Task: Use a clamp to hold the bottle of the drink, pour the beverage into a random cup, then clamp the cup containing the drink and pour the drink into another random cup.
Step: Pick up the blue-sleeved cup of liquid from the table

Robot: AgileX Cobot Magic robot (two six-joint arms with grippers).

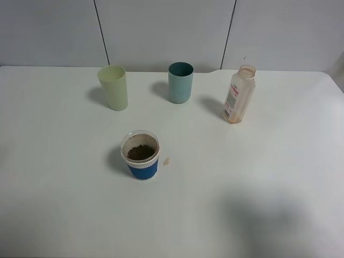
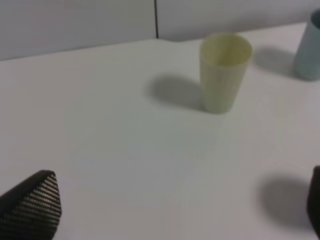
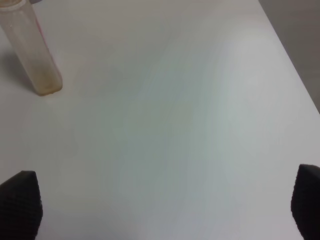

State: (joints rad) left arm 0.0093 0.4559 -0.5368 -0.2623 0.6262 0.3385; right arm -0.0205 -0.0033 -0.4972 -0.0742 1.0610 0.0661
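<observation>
Brown drink (image 1: 141, 152) sits in the cup (image 1: 143, 167), centre from above; tumbler (image 1: 113, 87) well behind. Left wrist: left gripper (image 2: 172, 210) gapes empty toward the tumbler. Right wrist: right gripper (image 3: 164, 200) likewise, bottle (image 3: 35, 55) ahead. Best clamp the cup level.

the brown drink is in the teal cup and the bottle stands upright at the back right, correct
Not quite. The drink is in the blue-banded cup at the front, not the teal cup, as the exterior high view shows. The bottle does stand upright at the back right.
</observation>
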